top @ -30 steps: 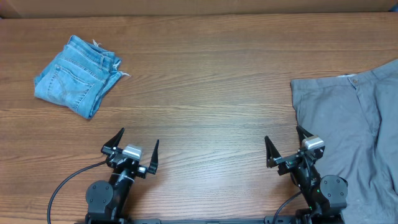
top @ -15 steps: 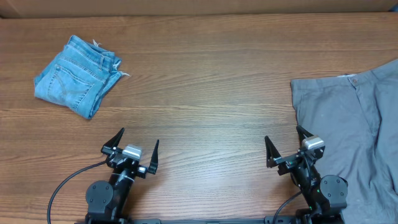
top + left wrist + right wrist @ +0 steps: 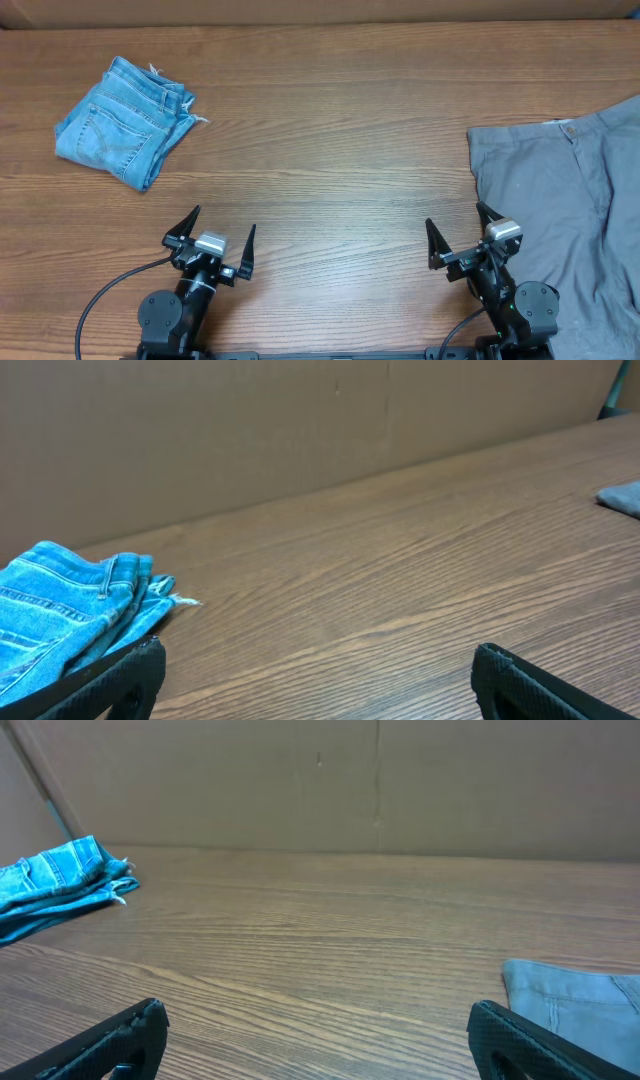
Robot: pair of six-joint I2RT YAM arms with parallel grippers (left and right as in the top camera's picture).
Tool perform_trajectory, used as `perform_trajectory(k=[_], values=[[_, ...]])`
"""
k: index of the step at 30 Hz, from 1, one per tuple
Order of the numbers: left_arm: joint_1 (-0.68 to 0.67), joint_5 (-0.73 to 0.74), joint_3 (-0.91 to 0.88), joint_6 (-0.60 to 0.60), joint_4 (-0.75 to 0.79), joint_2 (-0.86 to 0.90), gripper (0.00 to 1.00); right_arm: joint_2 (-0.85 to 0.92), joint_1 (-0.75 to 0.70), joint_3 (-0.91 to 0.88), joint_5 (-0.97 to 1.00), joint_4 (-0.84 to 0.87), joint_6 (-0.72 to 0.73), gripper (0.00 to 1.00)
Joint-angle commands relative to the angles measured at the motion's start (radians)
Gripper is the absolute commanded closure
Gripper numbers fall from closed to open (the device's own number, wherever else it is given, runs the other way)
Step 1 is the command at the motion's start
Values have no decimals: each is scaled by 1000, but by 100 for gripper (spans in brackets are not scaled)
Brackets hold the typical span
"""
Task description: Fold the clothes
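Note:
Folded blue denim shorts [image 3: 122, 118] lie at the far left of the table; they also show in the left wrist view [image 3: 60, 610] and the right wrist view [image 3: 55, 880]. Grey trousers [image 3: 565, 190] lie spread flat at the right edge, with a corner in the right wrist view [image 3: 580, 1000]. My left gripper [image 3: 222, 232] is open and empty near the front edge, seen also in its wrist view [image 3: 315, 660]. My right gripper [image 3: 456, 228] is open and empty, just left of the grey trousers, seen also in its wrist view [image 3: 318, 1020].
The wooden table [image 3: 330, 140] stretches between the two garments. A brown cardboard wall [image 3: 380, 780] stands along the far edge. Black cables [image 3: 105, 295] run from the left arm's base.

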Motion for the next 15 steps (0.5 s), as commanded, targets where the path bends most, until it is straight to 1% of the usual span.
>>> perform_trajectory(k=[1,11,15], values=[[-4,19,-10,-22,7,-10,0,-12,-3,0,-8,3,4,0],[-4,21,-9,-23,8,-10,0,-12,-3,0,-24,10,14,0],[-5,71,18,-33,20,-10,0,-12,-3,34,-60,78,164,0]])
